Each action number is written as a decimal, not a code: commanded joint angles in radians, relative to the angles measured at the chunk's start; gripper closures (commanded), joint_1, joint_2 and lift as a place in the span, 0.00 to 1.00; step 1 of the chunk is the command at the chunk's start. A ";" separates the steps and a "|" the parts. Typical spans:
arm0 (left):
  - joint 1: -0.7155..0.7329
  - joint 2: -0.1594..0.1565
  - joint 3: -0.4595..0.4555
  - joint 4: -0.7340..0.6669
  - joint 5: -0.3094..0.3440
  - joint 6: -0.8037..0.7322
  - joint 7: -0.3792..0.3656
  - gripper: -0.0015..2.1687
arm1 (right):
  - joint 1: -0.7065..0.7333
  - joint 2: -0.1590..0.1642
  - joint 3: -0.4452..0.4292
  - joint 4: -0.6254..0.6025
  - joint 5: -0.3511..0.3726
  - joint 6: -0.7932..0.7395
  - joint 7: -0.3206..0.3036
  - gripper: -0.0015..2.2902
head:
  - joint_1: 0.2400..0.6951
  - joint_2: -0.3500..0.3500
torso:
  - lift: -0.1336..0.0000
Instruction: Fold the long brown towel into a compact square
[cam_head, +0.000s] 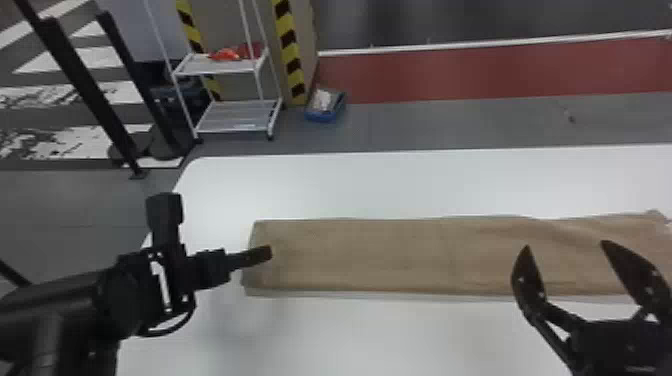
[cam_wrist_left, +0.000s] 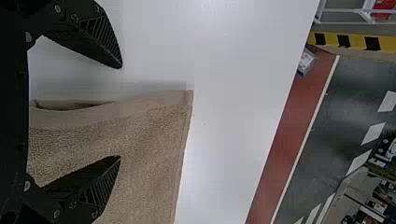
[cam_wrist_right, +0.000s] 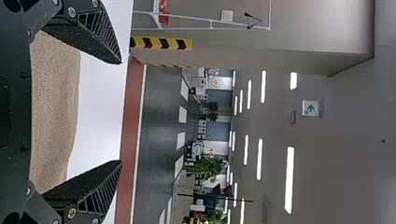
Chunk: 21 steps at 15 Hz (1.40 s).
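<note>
The brown towel (cam_head: 380, 255) lies in a long flat strip across the white table (cam_head: 400, 185), running from near the table's left end to the head view's right edge. The left tool (cam_head: 265, 253) is at the towel's left end, its fingers spread wide; in the left wrist view one finger (cam_wrist_left: 100, 186) overlaps the cloth, the other the bare tabletop. The right tool (cam_head: 566, 245), also open, points toward the towel's right part. Beyond the table stand a white wire cart (cam_head: 212, 67) and a blue bin (cam_head: 324, 117).

Long towel (cam_head: 400, 255) lies on the table (cam_head: 400, 185).
</note>
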 joint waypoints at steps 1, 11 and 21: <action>-0.005 0.001 0.004 0.005 -0.014 0.034 -0.023 0.10 | -0.003 0.006 0.000 0.003 0.000 0.005 0.000 0.06 | 1.00 0.75 | 0.06; 0.003 0.001 0.040 -0.009 -0.052 0.077 -0.201 0.99 | -0.004 0.006 -0.003 0.006 0.000 0.017 0.000 0.06 | 1.00 0.72 | 0.06; -0.077 0.125 0.320 0.126 -0.054 0.043 -0.333 0.99 | -0.003 0.006 -0.009 0.007 0.000 0.017 0.000 0.06 | 1.00 0.91 | 0.06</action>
